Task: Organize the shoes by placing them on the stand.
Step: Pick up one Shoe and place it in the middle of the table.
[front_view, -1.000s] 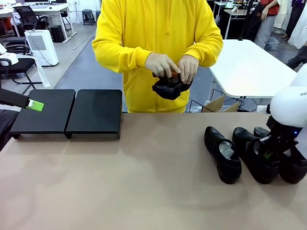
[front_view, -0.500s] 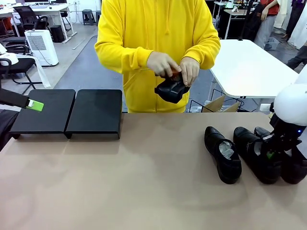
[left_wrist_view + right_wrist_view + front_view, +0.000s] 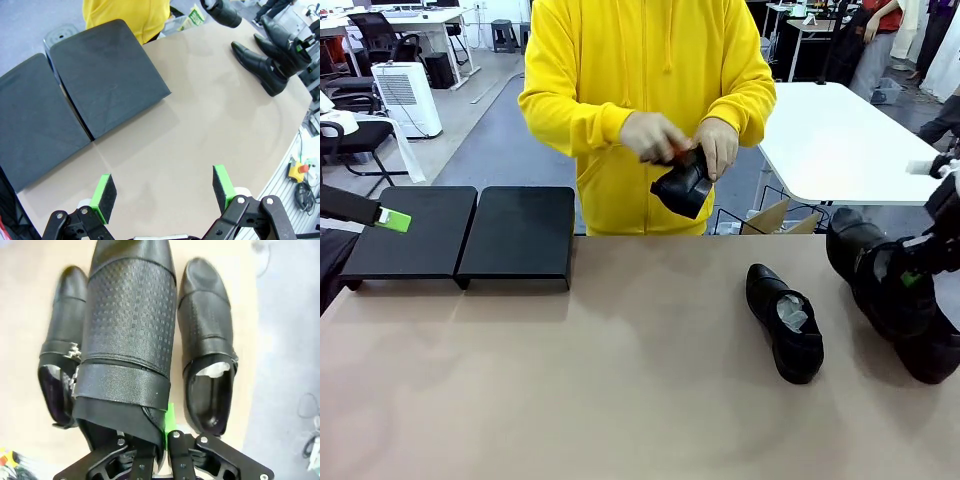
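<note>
At the table's right end my right gripper (image 3: 912,277) is shut on the heel rim of a glossy black shoe (image 3: 872,270) and holds it tilted above the table. In the right wrist view this shoe (image 3: 131,335) hangs from the gripper (image 3: 162,434) over two more shoes (image 3: 60,347) (image 3: 207,340) lying on the table. One of them (image 3: 786,320) lies alone mid-right; the other (image 3: 938,352) is partly hidden under the lifted one. The person in yellow holds a fourth shoe (image 3: 682,184) in both hands. The black stand (image 3: 520,235) sits far left, bare. My left gripper (image 3: 164,192) hovers open near it.
The stand is two flat platforms side by side (image 3: 107,80) (image 3: 35,125). A white table (image 3: 840,130) and a cardboard box (image 3: 775,217) lie beyond the far edge. The tan tabletop (image 3: 620,370) stretches between stand and shoes. A yellow stop button (image 3: 299,170) sits below the table edge.
My right gripper has lifted its shoe off the table, up and to the right, away from its neighbours. The person has turned the shoe in their hands. The left arm stayed still.
</note>
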`<state>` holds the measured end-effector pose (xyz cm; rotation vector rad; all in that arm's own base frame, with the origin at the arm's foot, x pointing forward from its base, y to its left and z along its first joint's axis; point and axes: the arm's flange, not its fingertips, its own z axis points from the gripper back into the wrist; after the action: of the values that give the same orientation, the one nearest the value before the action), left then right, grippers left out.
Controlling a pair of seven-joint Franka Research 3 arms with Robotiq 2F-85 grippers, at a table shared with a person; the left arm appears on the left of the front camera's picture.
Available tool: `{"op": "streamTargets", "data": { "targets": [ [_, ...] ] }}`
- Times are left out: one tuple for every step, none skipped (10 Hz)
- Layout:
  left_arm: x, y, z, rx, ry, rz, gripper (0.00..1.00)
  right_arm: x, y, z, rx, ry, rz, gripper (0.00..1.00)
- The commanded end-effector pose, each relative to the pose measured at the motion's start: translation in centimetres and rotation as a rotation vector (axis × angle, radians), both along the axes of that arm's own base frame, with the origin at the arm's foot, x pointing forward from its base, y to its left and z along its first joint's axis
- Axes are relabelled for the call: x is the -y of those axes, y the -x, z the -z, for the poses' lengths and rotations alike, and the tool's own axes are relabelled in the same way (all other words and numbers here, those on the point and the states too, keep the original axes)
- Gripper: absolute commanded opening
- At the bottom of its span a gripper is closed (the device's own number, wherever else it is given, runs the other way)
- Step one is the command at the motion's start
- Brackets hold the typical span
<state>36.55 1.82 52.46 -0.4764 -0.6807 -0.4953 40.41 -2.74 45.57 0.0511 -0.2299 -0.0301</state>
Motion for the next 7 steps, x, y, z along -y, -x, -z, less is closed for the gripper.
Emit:
{"op": "streamTargets", "data": {
  "targets": [
    [-0.2,0.1,0.0,0.009,0.002,0.017,1.0,-1.1,2.7,-3.2,0.08,-0.084,-0.039,0.0],
    [-0.2,0.1,0.0,0.009,0.002,0.017,1.0,-2.6,4.4,-5.5,0.097,-0.104,-0.059,0.0],
    [-0.2,0.1,0.0,0.009,0.002,0.017,1.0,-4.3,5.8,-6.5,0.08,-0.101,-0.083,0.0],
    [-0.2,0.1,0.0,0.009,0.002,0.017,1.0,-5.8,6.9,-7.0,0.073,-0.093,-0.106,0.0],
    [-0.2,0.1,0.0,0.009,0.002,0.017,1.0,-7.5,7.6,-7.4,0.084,-0.094,-0.148,0.0],
    [-0.2,0.1,0.0,0.009,0.002,0.017,1.0,-9.3,8.2,-7.6,0.09,-0.094,-0.212,0.0],
    [-0.2,0.1,0.0,0.009,0.002,0.017,1.0,-6.4,7.1,-7.7,0.074,-0.077,-0.127,0.0]
  ]
}}
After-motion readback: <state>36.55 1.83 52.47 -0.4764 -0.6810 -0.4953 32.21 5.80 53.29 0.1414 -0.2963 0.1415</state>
